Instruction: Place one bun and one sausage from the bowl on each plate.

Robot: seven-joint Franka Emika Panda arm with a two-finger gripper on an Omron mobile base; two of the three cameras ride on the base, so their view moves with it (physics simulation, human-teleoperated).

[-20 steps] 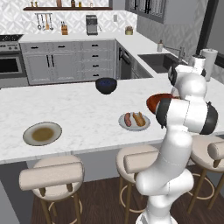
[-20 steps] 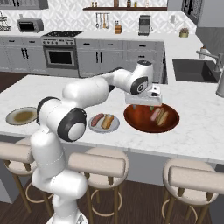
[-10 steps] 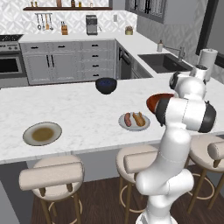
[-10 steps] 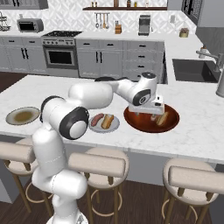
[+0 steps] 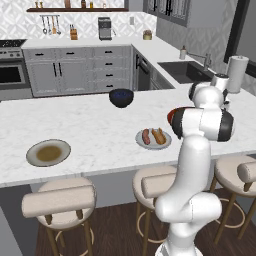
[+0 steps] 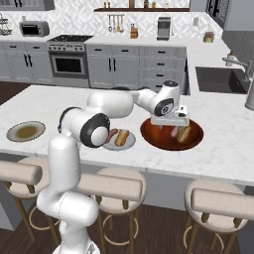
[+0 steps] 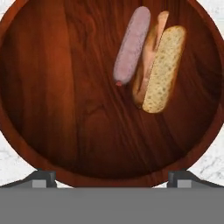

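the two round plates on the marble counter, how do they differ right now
The light grey plate holds a reddish sausage and a golden-tan bun; the brown-centred, grey-rimmed plate holds neither. The light grey plate sits beside the reddish-brown wooden bowl; the brown-centred plate lies far off. Both are flat and round.

A home kitchen: oven [image 6: 68,63], sink [image 5: 186,70], grey cabinets [image 5: 75,75], marble island counter [image 5: 80,125] with stools [image 5: 59,200].

**What I Look Like**

My arm [image 6: 116,106] is glossy white, built of fat rounded segments. Dark grey-black rings cap my joints [image 5: 227,126], like wide collars. My hand [image 6: 169,119] is a pale grey block, and my two small finger tips [image 7: 40,178] are dark grey.
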